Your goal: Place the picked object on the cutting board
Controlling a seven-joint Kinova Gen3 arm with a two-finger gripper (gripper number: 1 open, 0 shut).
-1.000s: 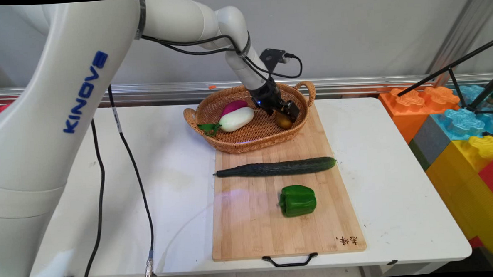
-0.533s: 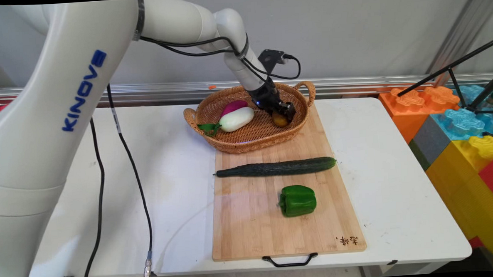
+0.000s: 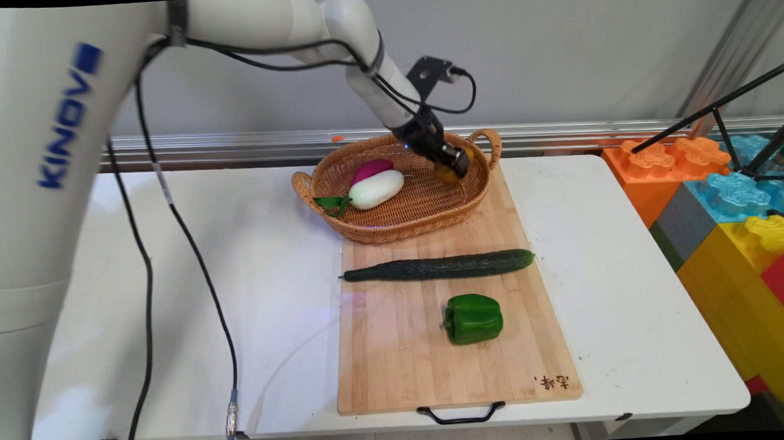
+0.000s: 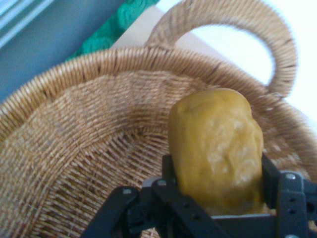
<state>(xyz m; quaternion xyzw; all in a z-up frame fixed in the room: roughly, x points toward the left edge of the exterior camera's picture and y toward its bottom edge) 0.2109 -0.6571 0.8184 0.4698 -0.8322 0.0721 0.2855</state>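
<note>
Nearest the camera, a black handle (image 3: 461, 415) is sticking out from the near edge of a bamboo cutting board (image 3: 405, 358), which is lying lengthwise on the white table (image 3: 633, 289). On the board's near half a green bell pepper (image 3: 473, 318) is sitting a bit right of centre. Just beyond it a long dark cucumber (image 3: 439, 266) is lying crosswise, stretching nearly from the board's left edge to its right edge, apart from the pepper.

Further back, a wicker basket (image 3: 392, 223) is resting on the far end of the board, handles pointing left and right. Inside it on the left, a white eggplant with a green stem (image 3: 375, 189) is lying next to a purple one (image 3: 372, 170), the two touching.

Over the basket's right side, the black gripper (image 3: 454, 165) is clamping a yellowish-brown potato (image 3: 448, 173), lumpy looking. In the hand view the fingers (image 4: 271, 179) are pressing against both sides of the potato (image 4: 216, 148), which is sticking up out of the gripper (image 4: 218, 198) with the basket's woven wall (image 4: 89, 139) and right handle (image 4: 237, 25) behind it. The potato is hanging clear of the basket floor, near the right rim.

Off to the right of the table, big coloured building blocks (image 3: 729, 205) are stacked up, and black tripod legs (image 3: 724, 106) are crossing in front of them.
</note>
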